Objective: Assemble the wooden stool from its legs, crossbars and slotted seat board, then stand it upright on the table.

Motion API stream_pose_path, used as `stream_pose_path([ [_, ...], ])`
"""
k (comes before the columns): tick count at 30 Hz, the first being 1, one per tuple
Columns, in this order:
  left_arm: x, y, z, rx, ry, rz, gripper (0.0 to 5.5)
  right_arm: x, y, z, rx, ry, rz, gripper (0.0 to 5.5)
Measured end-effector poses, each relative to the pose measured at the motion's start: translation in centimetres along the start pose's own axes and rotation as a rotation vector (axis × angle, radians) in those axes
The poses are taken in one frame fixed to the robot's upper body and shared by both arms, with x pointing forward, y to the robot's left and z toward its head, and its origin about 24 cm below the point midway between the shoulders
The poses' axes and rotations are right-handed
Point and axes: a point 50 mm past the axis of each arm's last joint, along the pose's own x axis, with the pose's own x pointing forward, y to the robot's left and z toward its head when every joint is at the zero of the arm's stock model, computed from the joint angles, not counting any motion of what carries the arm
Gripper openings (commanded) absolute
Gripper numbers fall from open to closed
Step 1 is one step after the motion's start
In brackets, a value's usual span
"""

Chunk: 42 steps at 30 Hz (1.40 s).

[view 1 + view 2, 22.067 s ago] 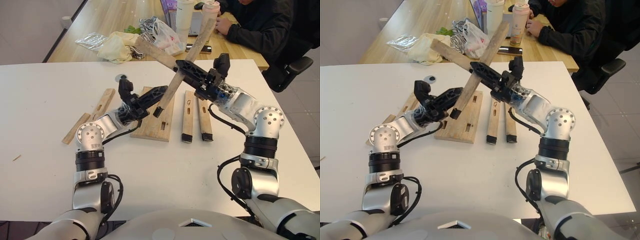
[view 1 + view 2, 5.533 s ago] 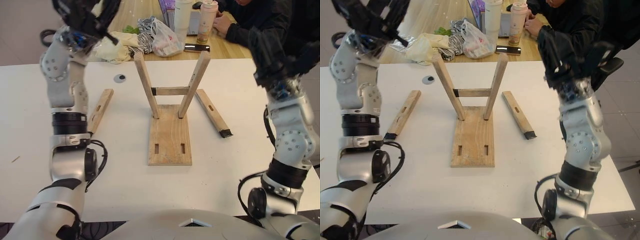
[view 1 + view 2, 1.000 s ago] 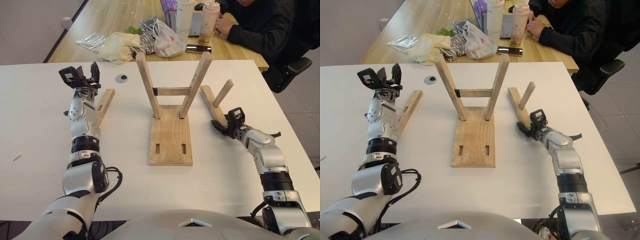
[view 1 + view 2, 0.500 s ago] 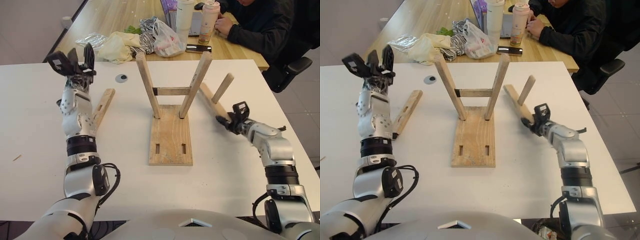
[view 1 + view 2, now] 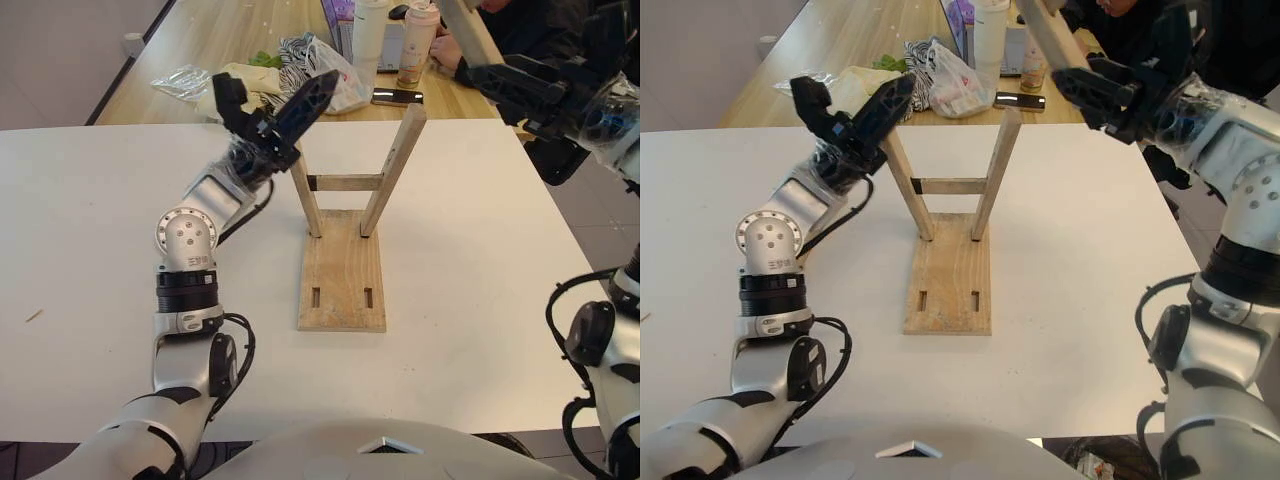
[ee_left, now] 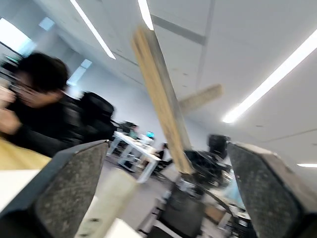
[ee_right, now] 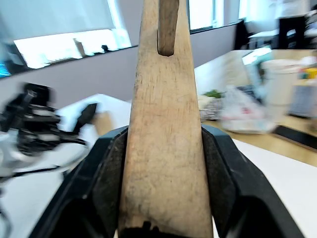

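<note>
First, nearest the robot, the seat board (image 5: 342,285) lay flat on the white worktop (image 5: 90,250), with two empty slots (image 5: 315,297) at its near end. From its far end two legs (image 5: 306,200) stood up, splayed apart and joined by a crossbar (image 5: 345,183).

Just beyond, the left gripper (image 5: 277,85) hung by the top of the left standing leg with its fingers spread wide and nothing between them. Whether it touched that leg was unclear.

Farther back and high on the right, the right gripper (image 5: 490,80) was clamped on a loose leg (image 7: 166,124), lifted well clear of the worktop and well apart from the board. A crossbar stuck out of the leg just beyond the fingers.

The wood looked stiff, light and not fragile, so a firm pinch on the flat faces should hold it. The leg was long, so a grip clear of both the crossbar and the end to be seated would probably steady it best. The half-built frame seemed easy to tip.
</note>
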Motion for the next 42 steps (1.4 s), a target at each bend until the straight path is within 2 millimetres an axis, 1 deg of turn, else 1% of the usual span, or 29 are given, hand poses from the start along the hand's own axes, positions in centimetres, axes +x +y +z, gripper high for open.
stream_pose_path([
  [2,0.7,-0.5,-0.6,-0.073,0.011,-0.066,4.33,1.0,1.8,-0.4,0.057,-0.012,0.104,2.03],
  [5,1.5,-0.6,-0.7,-0.112,0.003,-0.102,4.33,2.3,3.5,-1.5,0.109,-0.002,0.184,2.03],
  [8,2.0,-0.4,-0.7,-0.130,-0.009,-0.103,4.33,2.7,4.5,-2.4,0.151,0.003,0.230,2.03],
  [9,2.5,-0.5,-0.7,-0.145,-0.031,-0.121,4.33,2.6,4.9,-2.7,0.164,0.020,0.248,2.03],
  [13,3.1,-0.9,0.2,-0.165,-0.115,-0.157,3.66,2.8,5.2,-3.6,0.214,0.016,0.251,2.03],
  [15,2.9,-1.1,0.7,-0.173,-0.146,-0.174,3.35,2.7,5.3,-3.6,0.222,0.015,0.237,2.03],
  [22,2.6,-1.0,1.0,-0.173,-0.165,-0.168,2.32,2.9,5.8,-3.7,0.243,-0.002,0.243,2.03],
  [24,2.7,-1.0,1.0,-0.173,-0.165,-0.167,2.12,3.0,5.9,-3.7,0.248,-0.005,0.243,2.03],
  [25,2.7,-1.0,1.0,-0.172,-0.164,-0.168,2.04,3.0,5.9,-3.7,0.253,-0.010,0.248,2.03],
  [32,2.7,-1.1,1.1,-0.149,-0.159,-0.165,2.03,3.2,6.2,-3.9,0.277,-0.023,0.246,2.03],
  [33,2.8,-1.2,1.1,-0.121,-0.147,-0.162,2.03,2.9,6.1,-3.9,0.274,-0.017,0.241,2.40],
  [35,3.0,-1.6,1.0,-0.043,-0.116,-0.152,2.03,2.7,5.9,-4.5,0.291,-0.006,0.232,2.73],
  [37,2.0,-1.7,1.0,0.047,-0.080,-0.117,2.03,2.0,5.3,-5.6,0.325,0.007,0.218,3.04],
  [38,0.7,-1.5,1.3,0.102,-0.071,-0.076,2.02,1.2,4.8,-6.1,0.349,-0.005,0.205,3.25],
  [40,-1.4,-1.4,1.5,0.189,-0.045,-0.023,2.02,-0.5,3.8,-7.2,0.398,-0.036,0.191,3.27],
  [42,-2.5,-1.6,1.4,0.246,-0.012,-0.009,2.02,-1.7,3.0,-8.0,0.443,-0.091,0.194,3.27],
])
